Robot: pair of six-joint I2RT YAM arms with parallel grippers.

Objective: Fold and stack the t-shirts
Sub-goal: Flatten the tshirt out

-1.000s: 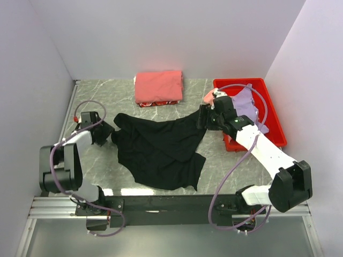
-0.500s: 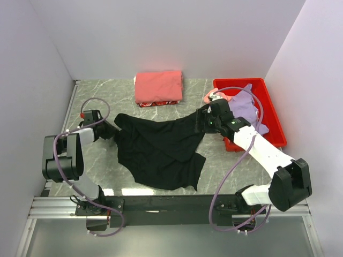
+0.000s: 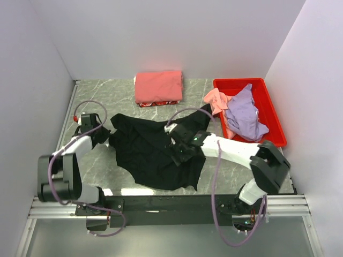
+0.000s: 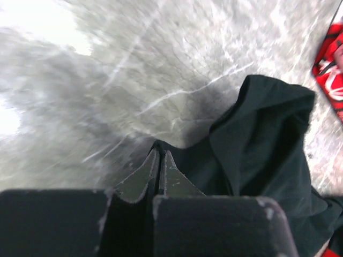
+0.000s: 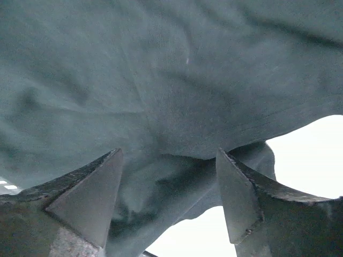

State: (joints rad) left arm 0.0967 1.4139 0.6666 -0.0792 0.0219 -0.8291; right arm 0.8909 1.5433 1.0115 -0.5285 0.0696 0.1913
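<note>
Flattening step, black t-shirt (image 3: 144,160), table (image 3: 96,101) centre: left gripper (image 4: 159,170) pinches its 9 o'clock edge; right gripper (image 5: 167,155) spread above mid-cloth. You should grab the 3 o'clock hem, pull taut.

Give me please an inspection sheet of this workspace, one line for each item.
Surface: grey marble-patterned table, glare near the front edge.
Job's things: large black cloth t-shirt crumpled at centre; coral-red shirt folded at far edge; pink shirt draped over the red plastic bin rim; lavender shirt inside it.
Clutter: that bin, at far right.
Grippers: left gripper shut on the black t-shirt's left edge; right gripper open, over its middle.
Cables: purple cables loop beside both arms.
Surroundings: plain white walls on three sides.
</note>
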